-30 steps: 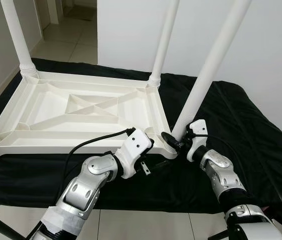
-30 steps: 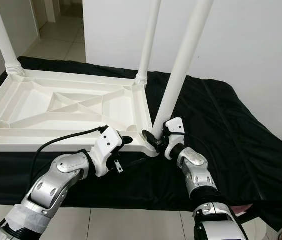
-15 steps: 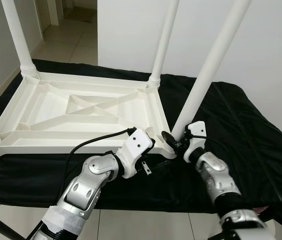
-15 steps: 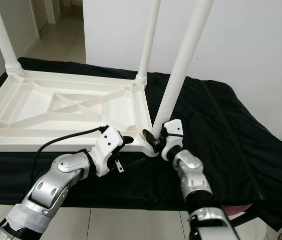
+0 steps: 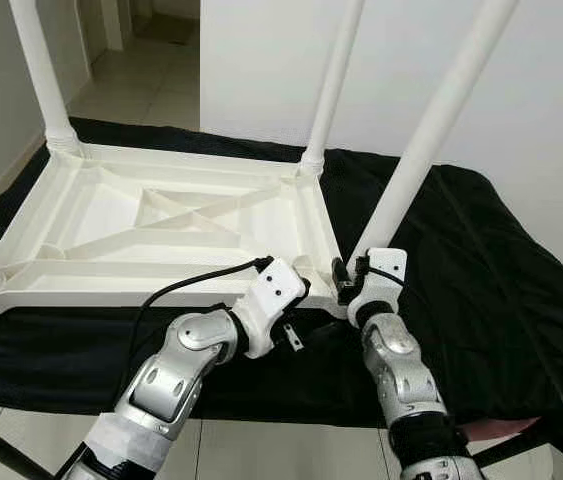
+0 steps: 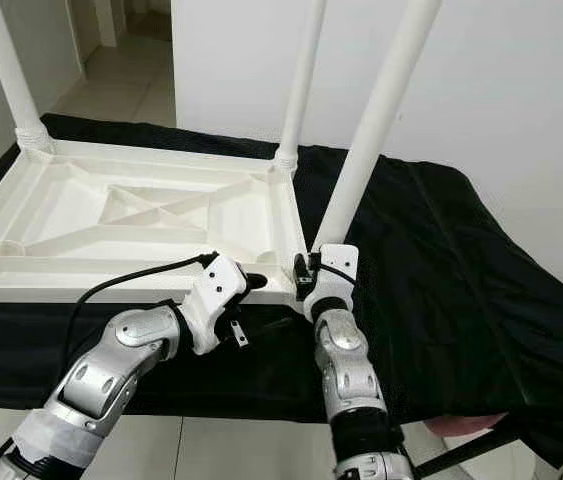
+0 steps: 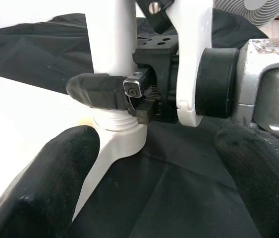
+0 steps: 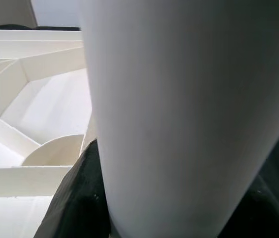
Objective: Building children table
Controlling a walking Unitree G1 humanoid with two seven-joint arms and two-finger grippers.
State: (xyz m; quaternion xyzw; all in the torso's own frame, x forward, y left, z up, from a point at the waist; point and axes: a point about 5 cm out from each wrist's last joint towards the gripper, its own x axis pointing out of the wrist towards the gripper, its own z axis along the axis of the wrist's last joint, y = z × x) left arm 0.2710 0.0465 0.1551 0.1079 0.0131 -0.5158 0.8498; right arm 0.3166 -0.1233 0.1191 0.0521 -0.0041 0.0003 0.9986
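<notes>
right gripper [image 5: 346,283] now closer in under near table leg [image 5: 431,130], arm more upright than before. fingers [image 7: 99,90] pinch leg just above its socket. white table top [image 5: 161,215] lies upside down on black cloth [image 5: 481,270], legs pointing up. left gripper [image 5: 306,290] near same corner, fingers spread wide, holding nothing.

Black cloth-covered surface [image 5: 481,270], upturned white table top [image 5: 161,230] lying directly on it, legs up
</notes>
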